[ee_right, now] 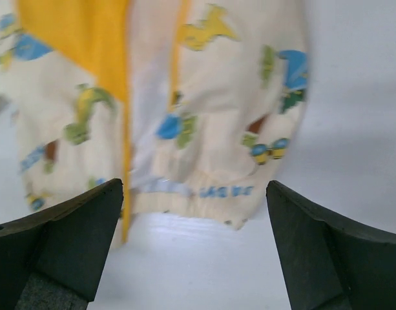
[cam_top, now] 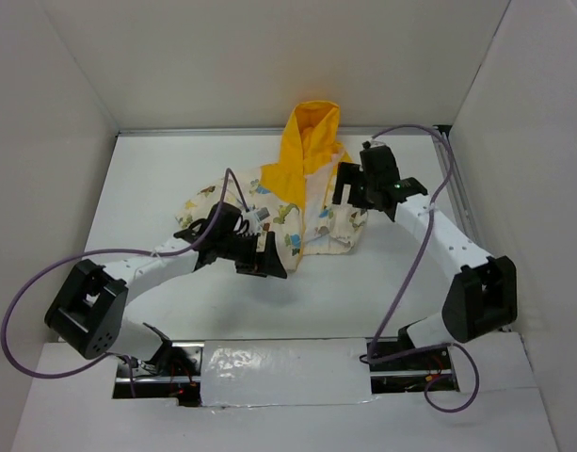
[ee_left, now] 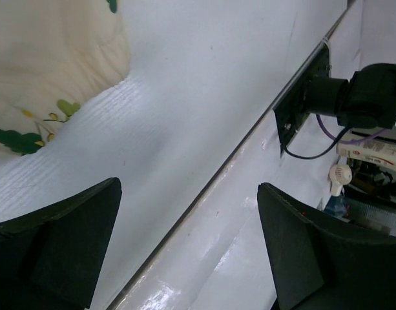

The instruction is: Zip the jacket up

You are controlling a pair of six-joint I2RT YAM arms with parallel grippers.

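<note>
A: where's the jacket (cam_top: 302,212)?
B: top view: lying on the white table (cam_top: 156,179), centre to upper centre of frame. orange-yellow hood (cam_top: 312,127) points at the back wall, cream printed body below it
A: zipped?
B: front looks parted up top, whitish lining (ee_right: 75,39) showing along the opening. right wrist view is blurred, can't make out a zip pull
A: left gripper (cam_top: 267,259)?
B: jaws spread wide, nothing between them. sits at the jacket's lower left edge in the top view, just left of centre. can't tell if it touches the cloth. its wrist view has bare table between the fingers (ee_left: 62,245), cream fabric only in the upper left corner
A: right gripper (cam_top: 348,186)?
B: also released, empty. at the jacket's right edge, upper right of centre in the top view. wrist view: hem (ee_right: 204,194) and the orange front strip fill the upper half, jaws in the two lower corners with white table between
</note>
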